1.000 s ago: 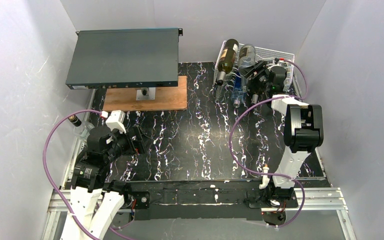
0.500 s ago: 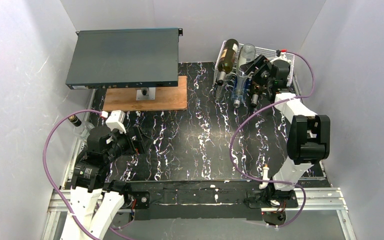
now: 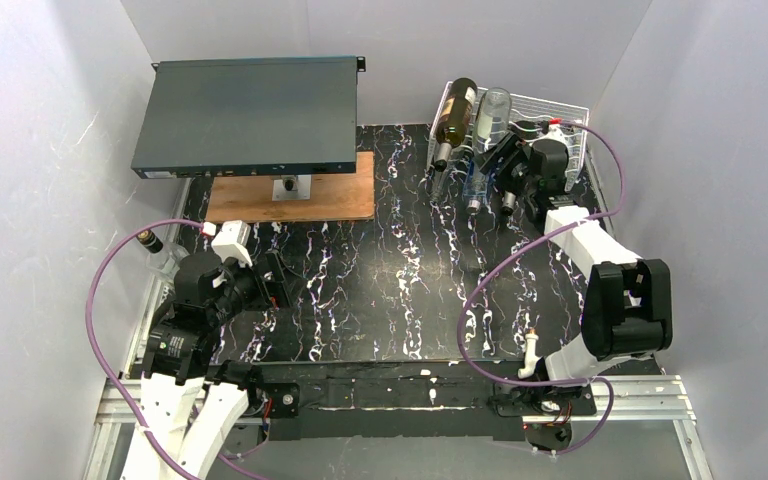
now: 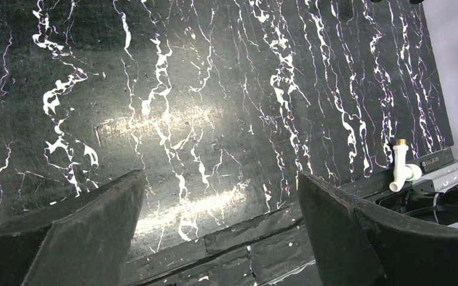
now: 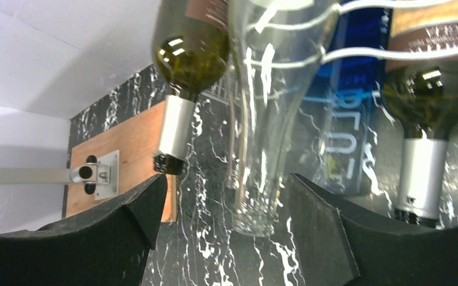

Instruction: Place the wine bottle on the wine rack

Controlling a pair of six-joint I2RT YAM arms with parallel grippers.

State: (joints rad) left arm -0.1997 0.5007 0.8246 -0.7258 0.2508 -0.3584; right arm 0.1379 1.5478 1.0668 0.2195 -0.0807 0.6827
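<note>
The white wire wine rack (image 3: 560,105) stands at the back right. A dark green bottle (image 3: 455,115) and a clear bottle (image 3: 491,118) lie on it, necks toward me, with another dark bottle neck (image 3: 510,197) beside them. My right gripper (image 3: 505,165) is open just in front of the rack. In the right wrist view the right gripper (image 5: 226,179) is open, and the clear bottle's neck (image 5: 262,149) hangs beyond the gap, untouched. A blue bottle (image 5: 346,119) and a dark bottle (image 5: 423,137) lie under white rack wires (image 5: 358,50). My left gripper (image 3: 275,278) is open and empty, as the left wrist view (image 4: 220,174) shows.
A dark flat metal box (image 3: 245,115) stands on a wooden board (image 3: 295,200) at the back left; the board (image 5: 125,161) shows in the right wrist view. A further bottle neck (image 3: 150,242) pokes out at the table's left edge. White walls enclose three sides.
My right arm's elbow swung down toward the near right. The right gripper moved a little toward the front, its fingers still over the clear bottle's neck. The left arm has not moved.
</note>
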